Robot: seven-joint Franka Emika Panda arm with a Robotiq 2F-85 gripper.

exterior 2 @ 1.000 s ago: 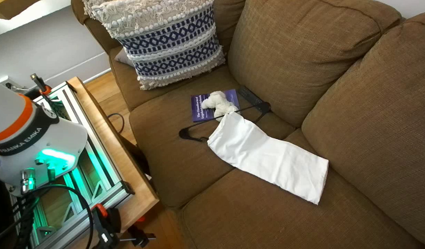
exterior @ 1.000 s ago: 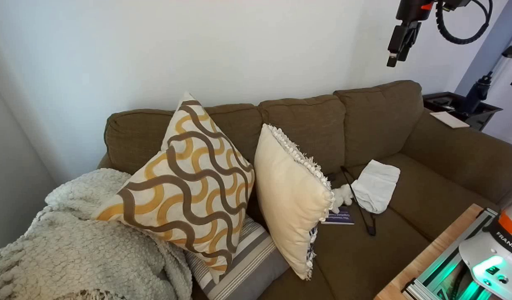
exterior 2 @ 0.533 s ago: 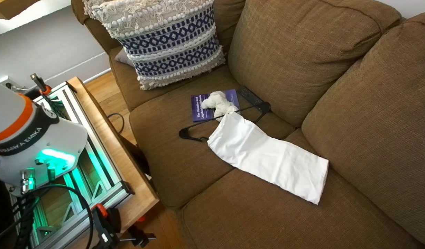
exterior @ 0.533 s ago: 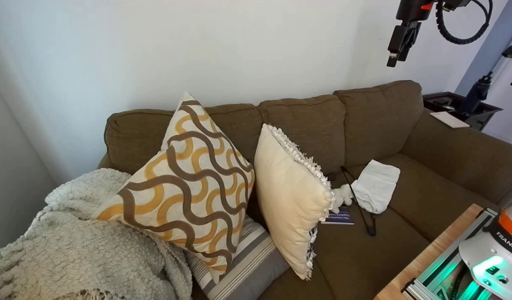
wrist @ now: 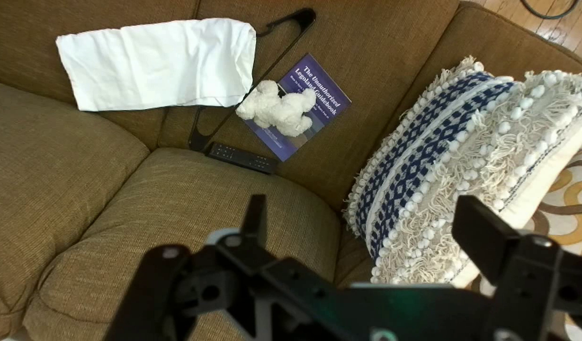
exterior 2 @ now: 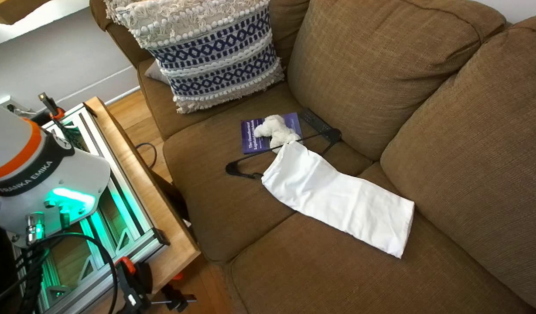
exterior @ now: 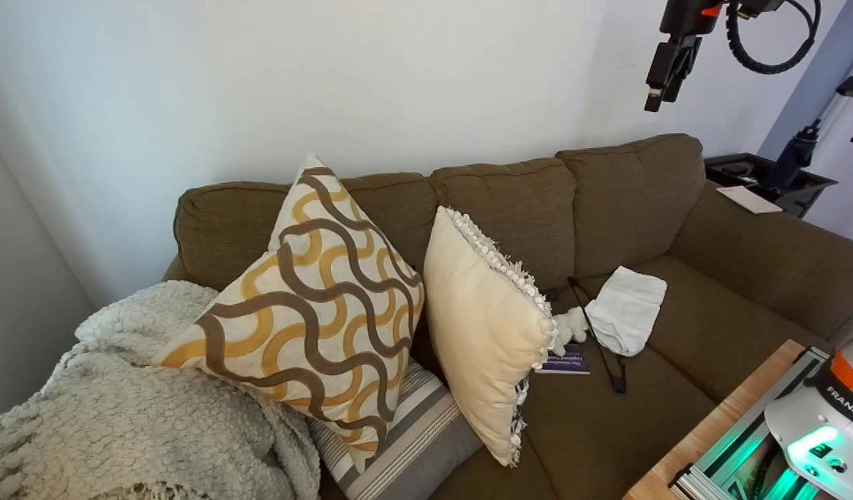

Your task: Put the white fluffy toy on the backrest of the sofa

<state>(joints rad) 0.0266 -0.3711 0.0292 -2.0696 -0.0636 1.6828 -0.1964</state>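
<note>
The white fluffy toy point(exterior: 572, 325) lies on the sofa seat, partly on a purple book point(exterior: 566, 362). It also shows in an exterior view point(exterior 2: 274, 128) and in the wrist view point(wrist: 286, 112). The brown sofa backrest point(exterior: 516, 201) rises behind it; its cushions also show in an exterior view point(exterior 2: 381, 65) and in the wrist view point(wrist: 186, 199). My gripper point(exterior: 662, 103) hangs high above the sofa, well apart from the toy. In the wrist view its fingers point(wrist: 362, 206) are wide apart with nothing between them.
A black hanger point(exterior 2: 246, 162) lies against the toy, with a white cloth point(exterior 2: 337, 196) over it. A dark remote point(exterior 2: 315, 122) lies by the backrest. A fringed pillow point(exterior 2: 220, 56) stands beside the book. A patterned pillow point(exterior: 322, 298) and fluffy blanket point(exterior: 155, 410) lie farther along.
</note>
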